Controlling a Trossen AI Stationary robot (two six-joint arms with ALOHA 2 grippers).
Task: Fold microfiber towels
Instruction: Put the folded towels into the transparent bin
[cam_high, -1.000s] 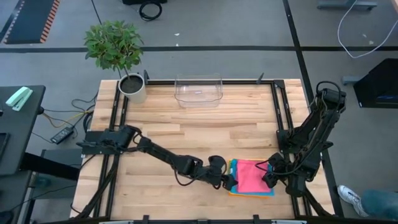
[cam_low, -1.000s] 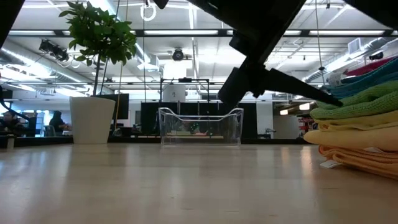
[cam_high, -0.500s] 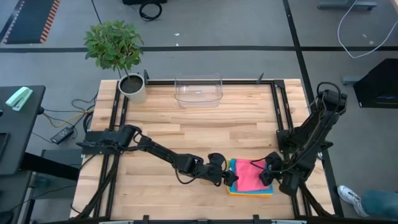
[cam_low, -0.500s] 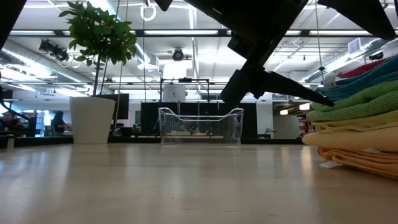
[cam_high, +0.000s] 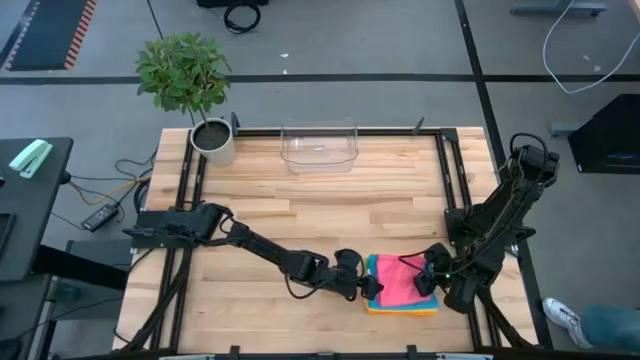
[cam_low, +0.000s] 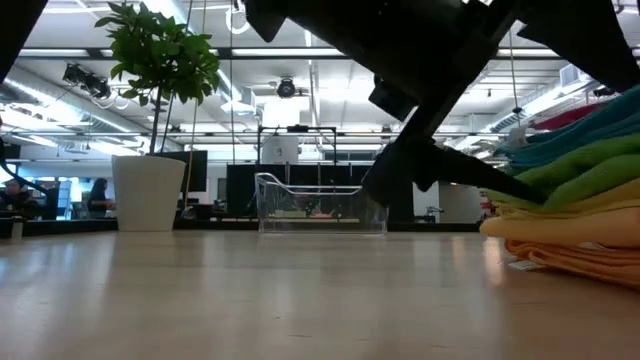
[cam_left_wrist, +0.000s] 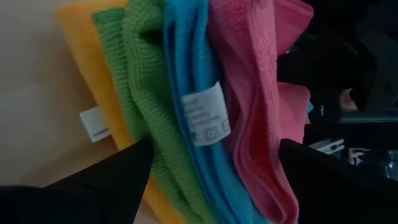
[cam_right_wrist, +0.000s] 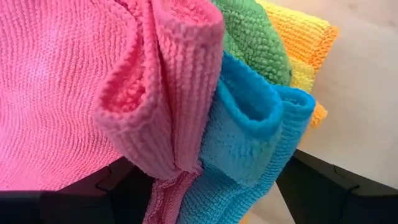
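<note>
A stack of folded microfiber towels (cam_high: 405, 284) lies at the table's near right: pink on top, then blue, green, yellow and orange (cam_low: 570, 225). My left gripper (cam_high: 368, 288) is at the stack's left edge, its open fingers (cam_left_wrist: 214, 149) standing either side of the green, blue and pink layers. My right gripper (cam_high: 428, 281) is at the stack's right edge, open (cam_right_wrist: 208, 162) around the pink and blue folds. In the low view the upper layers slant up toward the right. The orange towel rests on the table. My left gripper comes slanting down from the table's left. In the low view one finger (cam_low: 480, 175) has its tip at the stack's left edge, where green meets yellow (cam_low: 548, 200). I cannot tell whether it presses the cloth. My right gripper comes steeply down from the table's right, its open fingers either side of the pink fold (cam_right_wrist: 158, 124) and the blue fold (cam_right_wrist: 249, 137). Both folds reach in between the fingers. These layers are raised at this side; the orange one stays on the table.
A clear plastic bin (cam_high: 320, 146) stands at the far edge's middle, also in the low view (cam_low: 322, 203). A potted plant (cam_high: 211, 140) stands at the far left corner. Bare wood lies left of the stack and across the table's middle (cam_high: 300, 215).
My right gripper has gone a little toward the table's left edge, into the stack. The stack has slid slightly left, and its upper layers have tipped up on the right side. My left gripper has sunk a little.
</note>
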